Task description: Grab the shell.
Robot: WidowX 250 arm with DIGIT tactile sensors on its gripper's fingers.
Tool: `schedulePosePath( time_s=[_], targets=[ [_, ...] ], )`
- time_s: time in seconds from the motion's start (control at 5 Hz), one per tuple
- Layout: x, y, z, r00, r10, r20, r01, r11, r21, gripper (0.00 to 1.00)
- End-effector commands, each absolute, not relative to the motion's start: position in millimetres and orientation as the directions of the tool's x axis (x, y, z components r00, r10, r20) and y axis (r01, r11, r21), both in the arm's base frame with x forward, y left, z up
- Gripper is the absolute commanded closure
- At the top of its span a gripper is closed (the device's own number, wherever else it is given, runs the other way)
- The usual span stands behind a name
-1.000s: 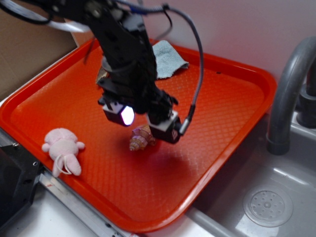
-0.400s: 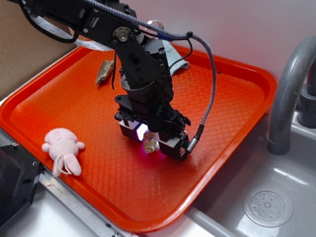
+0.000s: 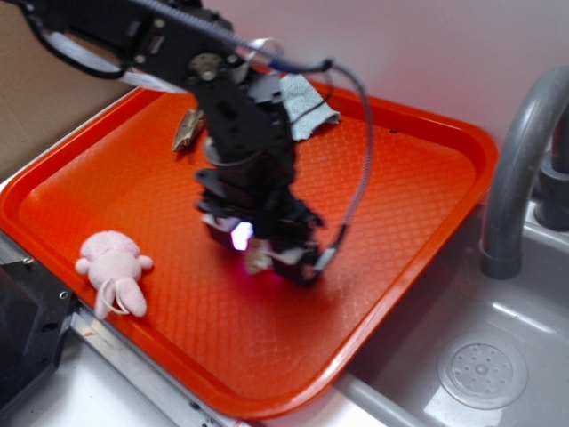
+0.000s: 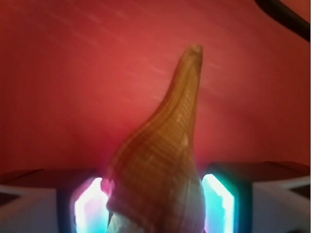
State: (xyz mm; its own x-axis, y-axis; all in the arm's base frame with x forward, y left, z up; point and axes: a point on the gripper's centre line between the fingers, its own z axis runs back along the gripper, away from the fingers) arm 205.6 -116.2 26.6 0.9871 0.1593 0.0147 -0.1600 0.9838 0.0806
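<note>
Now the gripper (image 3: 263, 255) sits slightly left of before, jaws closed against both sides of the shell (image 4: 160, 170) on the orange tray (image 3: 418, 178)

— What's escaping you right now?

— In the exterior view my arm is smearing into motion blur, so my tool (image 3: 267, 258) is reading as a dark mass and I can't make out how the jaws are standing. It's covering nearly all of the shell (image 3: 259, 261); only a pale scrap is peeking out.

— And up close?

— In the wrist view the picture's bottom edge is cutting off the shell's (image 4: 160, 174) wide end, and the tray (image 4: 73, 82) behind it is streaking out of focus.

— Anything else?

— My arm is partly hiding the cloth (image 3: 307, 107), and the faucet (image 3: 524, 160) is running off the right edge.
</note>
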Motion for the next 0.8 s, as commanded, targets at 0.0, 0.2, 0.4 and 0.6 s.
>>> schedulePosePath(
  time_s=[0.0,0.2,0.4,0.6],
  targets=[
    [220,-45,135,0.990,0.103,0.101,-0.103,0.995,0.000,1.00],
    [211,-16,185,0.984,0.061,0.169,-0.059,0.998,-0.020,1.00],
    [201,-3,208,0.975,0.092,0.202,-0.088,0.996,-0.031,1.00],
    [203,-13,193,0.970,0.184,0.160,-0.176,0.982,-0.062,1.00]
  ],
)
